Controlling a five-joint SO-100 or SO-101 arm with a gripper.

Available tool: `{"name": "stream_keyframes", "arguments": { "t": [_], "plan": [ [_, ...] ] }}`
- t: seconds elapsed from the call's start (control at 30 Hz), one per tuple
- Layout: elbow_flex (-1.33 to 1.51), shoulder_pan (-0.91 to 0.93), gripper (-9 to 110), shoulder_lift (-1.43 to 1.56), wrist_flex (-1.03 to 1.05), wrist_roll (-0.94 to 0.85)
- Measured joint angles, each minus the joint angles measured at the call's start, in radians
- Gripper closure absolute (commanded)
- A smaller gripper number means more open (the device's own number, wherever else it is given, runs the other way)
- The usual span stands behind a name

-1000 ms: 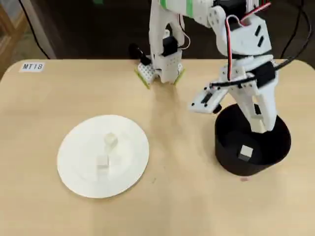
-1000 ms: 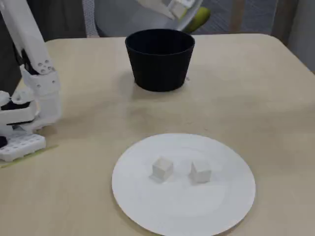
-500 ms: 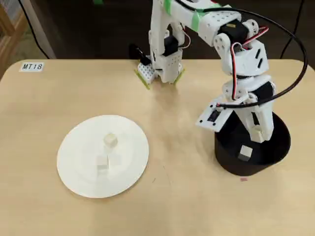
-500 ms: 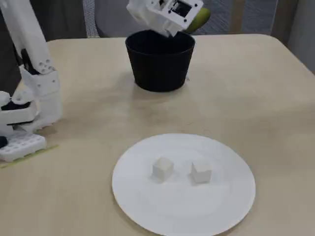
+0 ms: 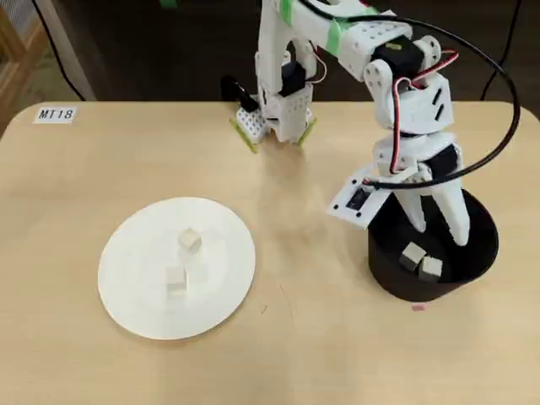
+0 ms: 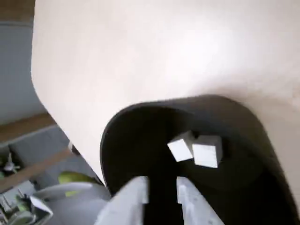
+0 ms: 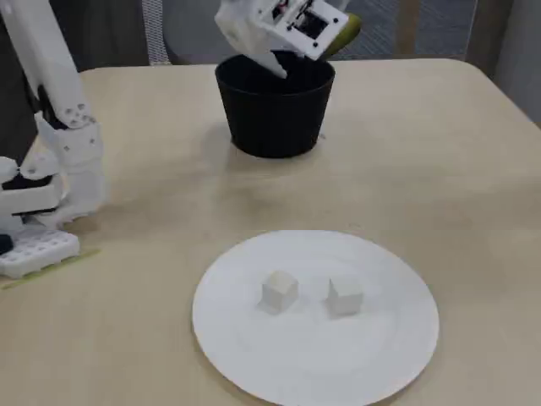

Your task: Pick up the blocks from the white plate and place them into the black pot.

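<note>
The black pot stands at the right in the overhead view, and my gripper hangs open over its mouth, holding nothing. Two blocks lie side by side on the pot's floor. In the wrist view these blocks show inside the pot, beyond my spread fingers. The white plate at the left carries two more blocks. The fixed view shows the plate in front with both blocks, and the pot behind, under the gripper.
The arm's base is clamped at the table's far edge, and in the fixed view the base stands at the left. A label reading MT18 sits at the far left corner. A black cable loops over the pot.
The gripper has opened over the pot and the block it carried has dropped in, so two blocks lie on the pot's floor where there was one. The plate's blocks have not moved.
</note>
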Motion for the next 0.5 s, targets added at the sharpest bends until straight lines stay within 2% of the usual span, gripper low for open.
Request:
{"name": "stream_keyframes", "arguments": {
  "t": [0.27,0.5],
  "plan": [
    [0.0,0.374,104,0.081,0.089,-0.011],
    [-0.014,0.569,104,0.021,0.089,0.172]
  ]
}}
